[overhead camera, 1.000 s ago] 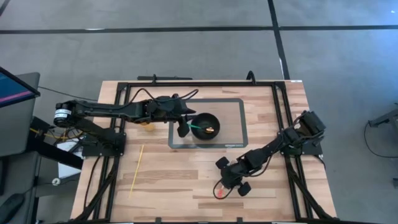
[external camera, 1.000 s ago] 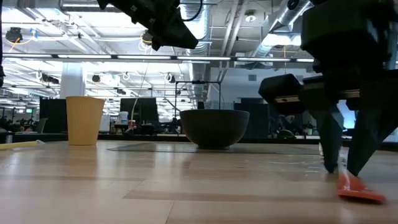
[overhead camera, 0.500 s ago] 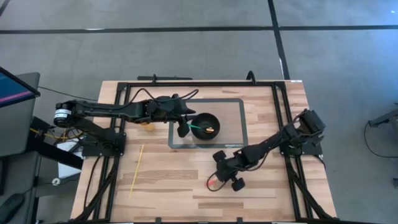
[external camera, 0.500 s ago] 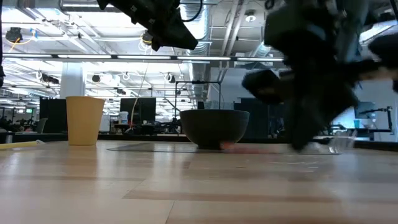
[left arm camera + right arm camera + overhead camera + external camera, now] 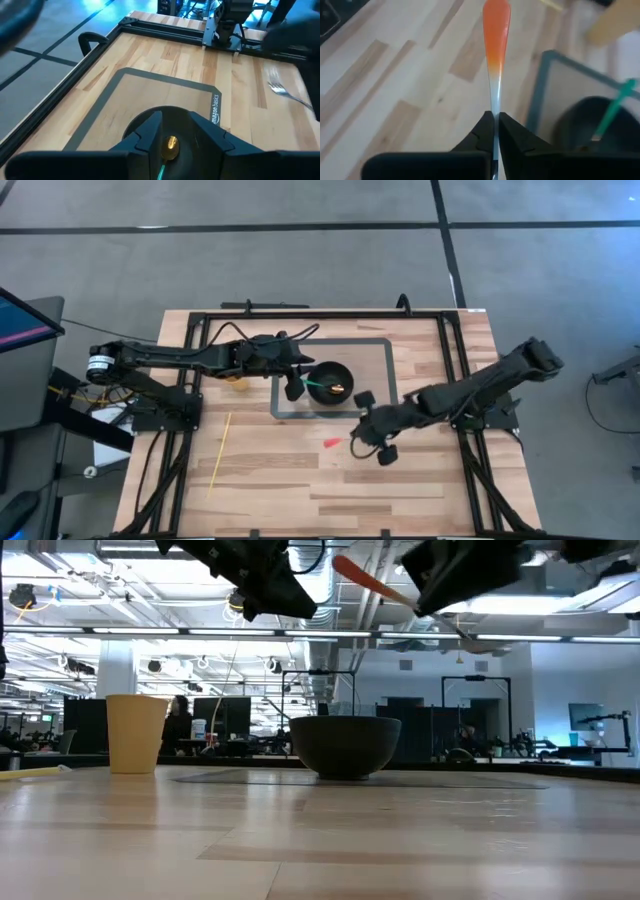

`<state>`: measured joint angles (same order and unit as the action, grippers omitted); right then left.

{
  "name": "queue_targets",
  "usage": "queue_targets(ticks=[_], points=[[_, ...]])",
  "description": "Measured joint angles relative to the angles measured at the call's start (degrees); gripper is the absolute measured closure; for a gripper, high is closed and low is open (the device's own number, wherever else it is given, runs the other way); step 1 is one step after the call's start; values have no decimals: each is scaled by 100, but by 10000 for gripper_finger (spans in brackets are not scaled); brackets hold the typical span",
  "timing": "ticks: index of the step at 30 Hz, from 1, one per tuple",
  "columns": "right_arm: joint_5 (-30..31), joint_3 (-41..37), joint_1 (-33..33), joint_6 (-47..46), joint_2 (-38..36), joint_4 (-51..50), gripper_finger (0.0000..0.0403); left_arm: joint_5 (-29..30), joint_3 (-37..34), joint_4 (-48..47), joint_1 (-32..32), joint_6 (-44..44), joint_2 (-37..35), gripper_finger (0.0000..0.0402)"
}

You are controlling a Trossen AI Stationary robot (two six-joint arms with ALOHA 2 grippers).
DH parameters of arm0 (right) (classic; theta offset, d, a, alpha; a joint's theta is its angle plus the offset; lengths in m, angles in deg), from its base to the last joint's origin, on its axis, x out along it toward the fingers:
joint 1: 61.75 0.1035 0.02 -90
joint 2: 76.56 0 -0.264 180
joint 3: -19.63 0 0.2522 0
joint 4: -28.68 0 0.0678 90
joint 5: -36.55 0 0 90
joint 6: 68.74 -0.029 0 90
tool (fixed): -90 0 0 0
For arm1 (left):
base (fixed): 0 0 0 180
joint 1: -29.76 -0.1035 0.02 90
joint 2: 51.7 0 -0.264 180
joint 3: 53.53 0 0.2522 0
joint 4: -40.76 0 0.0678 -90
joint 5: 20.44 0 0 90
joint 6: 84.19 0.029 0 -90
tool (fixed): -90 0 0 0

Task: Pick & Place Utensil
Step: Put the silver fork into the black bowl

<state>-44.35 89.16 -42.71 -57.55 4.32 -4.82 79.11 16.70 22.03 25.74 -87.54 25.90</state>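
A utensil with an orange end [image 5: 334, 443] and a pale shaft is in my shut right gripper [image 5: 353, 438], near of the mat's near right corner. In the low view the utensil [image 5: 368, 580] is high above the table. The black bowl [image 5: 331, 381] stands on the grey mat [image 5: 380, 360] and holds a green-handled utensil [image 5: 318, 386] and a gold piece [image 5: 170, 144]. My left gripper [image 5: 175, 131] is open above the bowl's left rim, touching nothing. My right gripper pinches the utensil between its two fingers on the pale shaft [image 5: 494, 107], just behind where the orange begins. The fingers lie across the utensil, and the orange end [image 5: 496, 25] sticks out ahead of them toward the table's left. The utensil is lifted clear and tilted.
A yellow cup [image 5: 135, 732] stands left of the bowl, partly under my left arm. A thin yellow stick [image 5: 220, 452] lies near the table's left near part. The utensil in my right gripper is a fork. Black frame rails run along the table's edges.
My right gripper has risen from the table by the near edge and moved toward the far edge, nearer the bowl, now shut. The orange-ended utensil, whose end lay on the wood, is now lifted clear and carried along.
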Motion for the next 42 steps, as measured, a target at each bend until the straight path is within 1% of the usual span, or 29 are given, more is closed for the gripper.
queue_targets(ticks=[5,9,12,15,18,23,26,32,36,42], points=[[4,0,-506,126,-233,5,399,1,2,-70,1,10,-459,309],[-6,0,-867,324,-140,144,401,6,2,-326,0,12,-1015,309],[-38,0,-1107,868,79,748,401,6,4,-564,2,12,-1387,309],[-445,4,-1393,1354,374,1582,401,6,4,-809,0,12,-1605,309],[-762,2,-1721,1426,730,2241,402,6,4,-1085,0,12,-1681,309],[-763,-1,-2165,1426,1446,3006,402,6,4,-1303,0,12,-1649,309],[-773,4,-2304,1422,1784,3219,402,6,4,-1344,0,12,-1630,309],[-780,-9,-2361,1412,2158,3167,402,6,4,-1367,0,12,-1619,309],[-780,4,-2357,1428,2242,3250,402,17,4,-1370,0,12,-1611,309],[-774,1,-2366,1302,2244,3075,401,30,4,-1370,0,12,-1611,309]])
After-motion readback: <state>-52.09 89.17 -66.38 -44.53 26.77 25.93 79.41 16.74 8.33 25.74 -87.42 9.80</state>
